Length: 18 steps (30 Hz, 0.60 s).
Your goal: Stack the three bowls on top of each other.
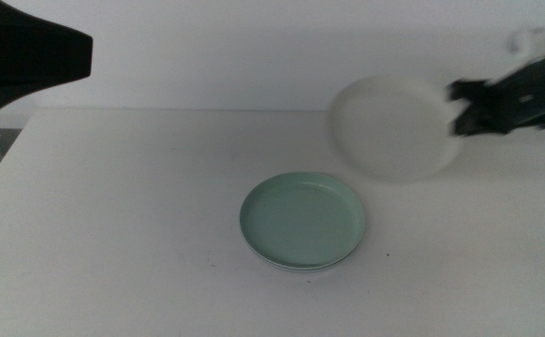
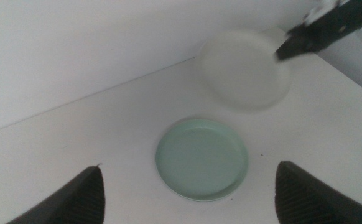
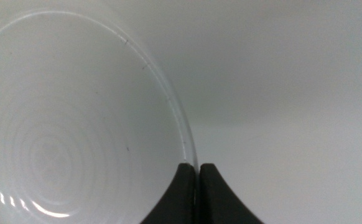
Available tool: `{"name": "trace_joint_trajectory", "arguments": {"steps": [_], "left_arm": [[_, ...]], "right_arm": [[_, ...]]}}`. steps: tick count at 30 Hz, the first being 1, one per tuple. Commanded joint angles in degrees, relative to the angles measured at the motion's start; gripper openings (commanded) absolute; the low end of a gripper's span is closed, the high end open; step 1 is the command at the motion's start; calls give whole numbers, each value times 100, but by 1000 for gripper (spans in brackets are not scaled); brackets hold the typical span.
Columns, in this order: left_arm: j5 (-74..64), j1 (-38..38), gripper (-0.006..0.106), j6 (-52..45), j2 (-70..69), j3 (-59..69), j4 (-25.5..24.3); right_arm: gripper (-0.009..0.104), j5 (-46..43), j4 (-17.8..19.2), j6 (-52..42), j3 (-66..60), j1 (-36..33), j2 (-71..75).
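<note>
White bench (image 1: 113, 234) and a pale wall fill your view, and nothing stands between the bowls. Your right gripper (image 1: 459, 110) comes in from the right and is clamped on the rim of the white bowl (image 1: 391, 128), holding it tilted in the air above the bench, behind and to the right of the mint green bowl (image 1: 303, 220). In the right wrist view the jaws press together on that rim. The mint green bowl sits near the bench's middle, with a pale edge of another bowl (image 1: 301, 268) just showing beneath it, so you can count three bowls. Your left gripper (image 2: 187, 193) hangs over the near side, jaws spread wide and holding nothing
</note>
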<state>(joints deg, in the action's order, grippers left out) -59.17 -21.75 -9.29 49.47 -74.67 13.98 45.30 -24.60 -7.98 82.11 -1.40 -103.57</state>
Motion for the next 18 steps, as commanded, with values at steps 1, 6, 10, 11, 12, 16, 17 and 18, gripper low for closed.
{"name": "trace_joint_trajectory", "arguments": {"steps": [1,6,10,11,12,16,17,18], "left_arm": [[71,-2,94,19,-18,23,-13],[71,-2,94,19,-18,23,-2],[71,-2,94,19,-18,23,-2],[71,-2,94,19,-18,23,-2],[71,-2,94,19,-18,23,-2],[71,-2,94,19,-18,23,-2],[71,-2,94,19,-18,23,-2],[71,-2,94,19,-18,23,-2]], "right_arm": [[-2,-11,-12,45,-103,-468,-36],[-2,-150,163,253,-103,-1263,-339],[-2,-298,238,349,-103,-1565,-574],[-2,-368,238,349,-103,-1628,-645],[-2,-444,228,365,-103,-1678,-706],[-2,-506,202,382,-103,-1823,-940],[-2,-522,202,382,-103,-1852,-1012],[-2,-551,202,382,-103,-1865,-1059]]}}
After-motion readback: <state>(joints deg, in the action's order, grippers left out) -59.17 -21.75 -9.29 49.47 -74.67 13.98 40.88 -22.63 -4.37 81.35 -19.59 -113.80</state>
